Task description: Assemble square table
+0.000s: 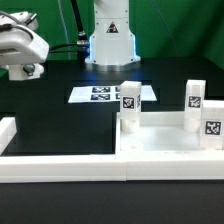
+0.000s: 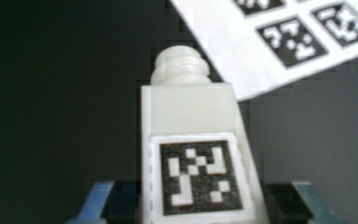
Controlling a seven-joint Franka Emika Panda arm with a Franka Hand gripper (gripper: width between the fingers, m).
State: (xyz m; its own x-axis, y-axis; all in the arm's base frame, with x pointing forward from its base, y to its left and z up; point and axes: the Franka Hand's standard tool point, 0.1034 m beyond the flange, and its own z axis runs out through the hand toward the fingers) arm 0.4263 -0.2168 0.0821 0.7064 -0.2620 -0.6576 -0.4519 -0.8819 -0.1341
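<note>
White leg (image 2: 194,140) between blue fingers (image 2: 101,200)

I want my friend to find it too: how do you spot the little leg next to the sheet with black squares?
Find the marker board lying flat mid-table. At its end on the exterior view's right stands the leg, by a corner of the square panel. The other two legs stand farther to that right, away from the board.

A glossy white robot arm (image 1: 22,47) with rounded shells and dark grey joint seams, its white cylindrical base (image 1: 110,40) glowing pale blue at the foot, black cables (image 1: 68,30) trailing behind. Two blue fingertip pads (image 2: 101,200) show at the wrist.
</note>
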